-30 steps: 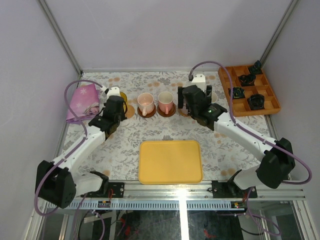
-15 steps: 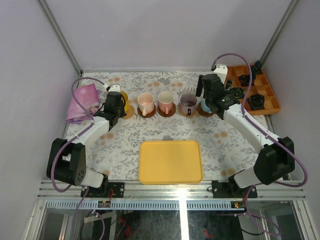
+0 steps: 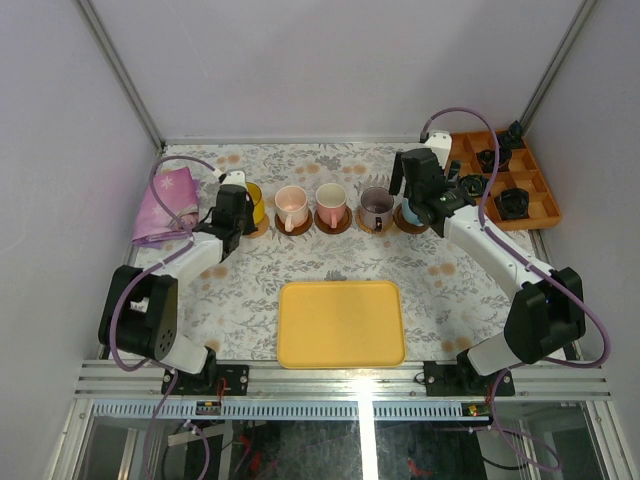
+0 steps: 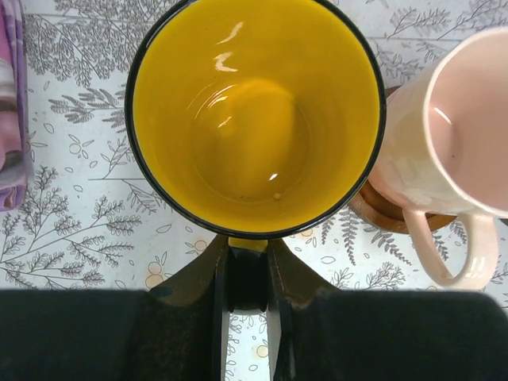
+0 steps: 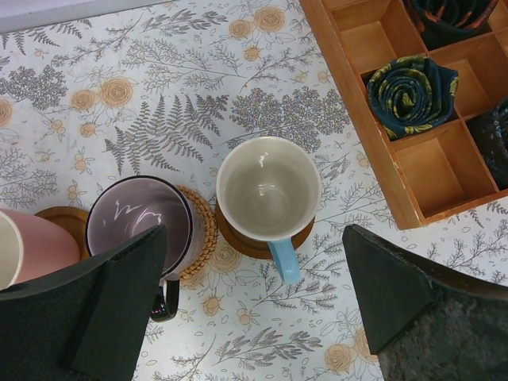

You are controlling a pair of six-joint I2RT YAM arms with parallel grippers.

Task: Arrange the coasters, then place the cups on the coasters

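From the left wrist camera the yellow cup [image 4: 255,119] fills the upper middle of the picture. I cannot see the coaster beneath it there, nor tell whether the cup stands on it or hangs just above. Overhead, only a brown sliver of that coaster [image 3: 261,226] shows at the cup's right. The left gripper [image 4: 248,274] is pinched tight on the cup's handle. Just a small yellow nub of the handle shows between the fingers, and the rest is covered. The pale pink cup [image 4: 444,135] is cut off by the right edge, on its dark coaster [image 4: 381,213] just beside the yellow one.

Overhead, the right gripper [image 3: 414,195] covers most of the light blue cup [image 5: 268,190]. Its wrist camera shows that cup plainly: upright on a brown coaster [image 5: 246,248], with the jaws spread as wide as they go and nothing in them. The grey-purple cup [image 5: 139,226] is partly behind one of the fingers [image 5: 103,309], on a lighter woven coaster [image 5: 205,230]. The pink cup [image 5: 28,246] is cropped at the left edge.

The cups form a row across the far part of the table [image 3: 240,290]. The orange box [image 5: 361,111] sits just right of the blue cup, holding dark rolled items I cannot identify. A pink cloth [image 3: 168,205] lies left of the left gripper, and a yellow tray [image 3: 340,322] near the arm bases.
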